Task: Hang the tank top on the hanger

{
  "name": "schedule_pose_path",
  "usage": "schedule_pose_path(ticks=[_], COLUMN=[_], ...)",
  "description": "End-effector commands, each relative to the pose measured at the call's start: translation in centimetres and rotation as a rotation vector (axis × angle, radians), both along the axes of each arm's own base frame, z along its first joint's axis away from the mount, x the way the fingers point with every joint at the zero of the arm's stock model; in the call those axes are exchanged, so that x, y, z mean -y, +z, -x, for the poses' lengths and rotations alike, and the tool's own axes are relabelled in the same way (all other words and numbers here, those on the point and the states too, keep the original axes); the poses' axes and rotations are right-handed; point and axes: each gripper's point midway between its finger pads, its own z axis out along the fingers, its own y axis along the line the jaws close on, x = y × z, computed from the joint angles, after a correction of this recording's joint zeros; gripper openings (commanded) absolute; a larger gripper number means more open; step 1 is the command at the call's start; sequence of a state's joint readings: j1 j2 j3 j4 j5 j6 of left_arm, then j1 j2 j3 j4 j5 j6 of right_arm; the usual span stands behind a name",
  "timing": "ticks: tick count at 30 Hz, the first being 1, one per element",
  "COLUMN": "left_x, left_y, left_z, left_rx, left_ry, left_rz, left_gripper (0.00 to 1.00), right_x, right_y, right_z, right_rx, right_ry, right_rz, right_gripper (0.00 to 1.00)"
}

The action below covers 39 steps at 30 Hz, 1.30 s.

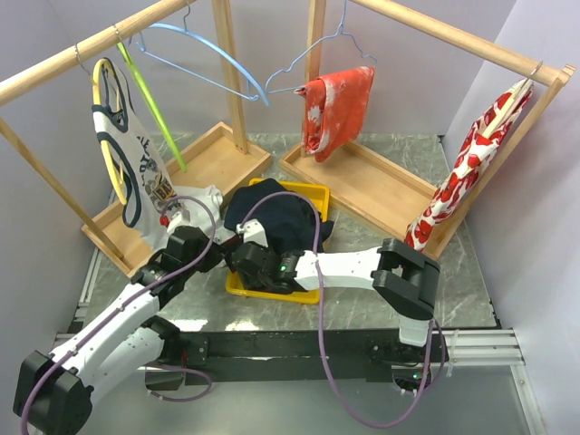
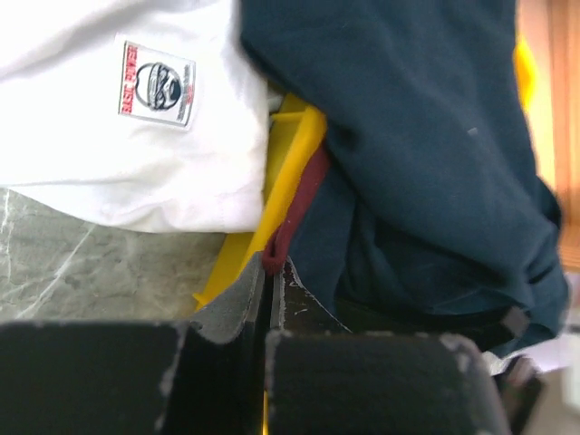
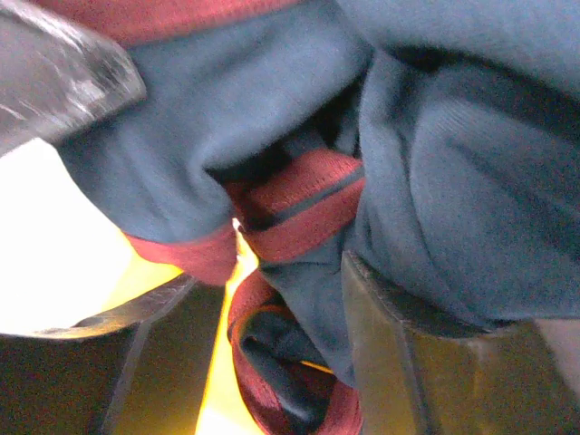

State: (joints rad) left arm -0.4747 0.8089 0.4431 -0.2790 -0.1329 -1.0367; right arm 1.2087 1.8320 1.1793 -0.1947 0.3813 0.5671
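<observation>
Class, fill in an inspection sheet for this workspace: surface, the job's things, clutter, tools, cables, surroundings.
Surface: grey marbled table.
Job's things: navy tank top heaped in yellow tray; lime-green hanger hanging bare on the left rail.
Clutter: white garment beside the tray; white tank top on yellow hanger.
Tools: left tool shut on the tank top's red trim; right tool fingers apart, trim between, grip unclear.
Cables: purple cables along both arms, one arching over the tray.
Surroundings: wooden racks, light blue hangers, red patterned garments.
</observation>
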Motion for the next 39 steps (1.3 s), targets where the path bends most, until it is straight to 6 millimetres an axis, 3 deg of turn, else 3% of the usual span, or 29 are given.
schedule_pose_path(ticks=[1, 4, 7, 9, 10, 12, 13, 14, 16, 17, 19, 20, 21, 23, 28, 30, 31, 34, 36, 37, 38, 39], left_x=[-0.5, -0.8, -0.9, -0.9, -0.9, -0.9, -0.9, -0.7, -0.5, -0.4, 0.0, 0.0, 0.2, 0.2, 0.7, 0.7, 0.7, 0.8, 0.3, 0.2, 0.0, -0.1], left_y=[4.9, 6.1, 6.9, 7.2, 7.6, 8.3, 9.1, 9.7, 12.0, 12.8, 15.5, 16.4, 18.2, 20.2, 28.8, 32.3, 33.9, 37.8, 40.9, 41.9, 44.2, 45.2], left_z=[-1.6, -1.8, -1.8, -1.9, -1.9, -1.9, -2.0, -2.0, -2.0, -2.0, -1.6, -1.5, -1.0, -0.5, 1.5, 1.8, 1.8, 1.5, 1.4, 1.4, 1.5, 1.6], left_rx=[0.12, 0.142, 0.155, 0.159, 0.162, 0.179, 0.198, 0.212, 0.265, 0.286, 0.348, 0.371, 0.415, 0.473, 0.716, 0.799, 0.841, 0.903, 0.948, 0.968, 1.016, 1.037], left_ry=[0.034, 0.04, 0.043, 0.042, 0.043, 0.04, 0.037, 0.019, 0.005, -0.011, -0.048, -0.061, -0.08, -0.105, -0.186, -0.193, -0.188, -0.173, -0.139, -0.13, -0.119, -0.115], left_rz=[-0.011, -0.018, -0.021, -0.024, -0.02, -0.021, -0.014, -0.018, -0.004, -0.006, 0.018, 0.018, 0.037, 0.043, 0.117, 0.133, 0.147, 0.174, 0.189, 0.194, 0.211, 0.217], left_gripper=[0.01, 0.01, 0.01, 0.01, 0.01, 0.01, 0.01, 0.01, 0.01, 0.01, 0.01, 0.01, 0.01, 0.01, 0.01, 0.01, 0.01, 0.01, 0.01, 0.01, 0.01, 0.01], right_x=[1.0, 1.0, 0.5, 0.4, 0.5, 1.1, 1.7, 2.1, 3.6, 3.9, 5.7, 6.5, 7.5, 9.2, 13.3, 14.2, 15.0, 16.0, 15.8, 16.5, 16.4, 16.6], right_y=[3.2, 2.7, 1.7, 1.2, 1.2, 2.5, 3.1, 5.1, 6.9, 10.0, 13.0, 16.3, 17.7, 22.5, 31.8, 34.2, 36.6, 40.7, 42.0, 44.1, 45.2, 46.4], right_z=[-0.4, -0.1, 0.1, 0.1, 0.0, -0.6, -1.0, -1.7, -2.0, -2.2, -2.5, -2.5, -2.7, -2.7, -3.6, -4.1, -4.6, -5.7, -6.6, -7.3, -7.4, -7.5], right_rx=[0.063, 0.05, 0.028, 0.022, 0.024, 0.06, 0.081, 0.119, 0.149, 0.184, 0.233, 0.268, 0.295, 0.354, 0.503, 0.537, 0.57, 0.642, 0.647, 0.669, 0.678, 0.698], right_ry=[-0.037, -0.006, 0.013, 0.009, 0.005, -0.023, -0.037, -0.066, -0.085, -0.099, -0.134, -0.153, -0.172, -0.2, -0.278, -0.3, -0.319, -0.346, -0.332, -0.354, -0.34, -0.335], right_rz=[-0.08, -0.082, -0.066, -0.045, -0.035, -0.021, -0.011, -0.027, 0.003, -0.047, -0.052, -0.111, -0.112, -0.186, -0.279, -0.303, -0.33, -0.372, -0.386, -0.419, -0.445, -0.457], right_gripper=[0.69, 0.72, 0.67, 0.56, 0.43, 0.31, 0.2, 0.14, 0.01, 0.0, 0.0, 0.0, 0.0, 0.0, 0.0, 0.0, 0.0, 0.0, 0.0, 0.0, 0.0, 0.0])
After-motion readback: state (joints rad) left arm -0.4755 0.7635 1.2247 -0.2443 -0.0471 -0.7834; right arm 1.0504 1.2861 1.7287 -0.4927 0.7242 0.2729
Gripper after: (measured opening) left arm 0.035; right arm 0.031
